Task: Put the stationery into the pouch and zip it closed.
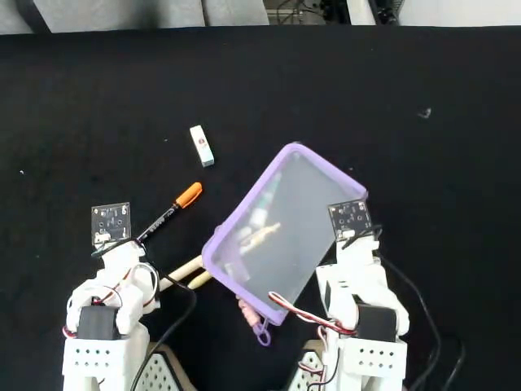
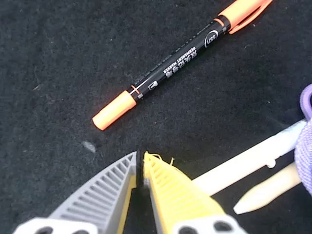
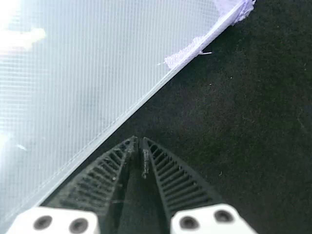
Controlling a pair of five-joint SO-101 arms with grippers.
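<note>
Left wrist view: the closed, empty left gripper (image 2: 141, 158) is being held near the orange-capped black marker (image 2: 178, 61) — seemingly for a pickup — while the purple-edged translucent pouch (image 1: 285, 232) is being flanked by the also closed right gripper (image 3: 138, 142), perhaps to steady it.

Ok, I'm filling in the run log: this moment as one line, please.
left gripper shut, by marker | right gripper shut, at pouch edge | marker, eraser outside pouch

Printed in white along the black barrel of the orange-capped marker (image 2: 178, 61): one line of capital lettering and a small circled mark near one cap. Stamped on the small white block (image 1: 201, 145): a red mark, too small to read.
</note>
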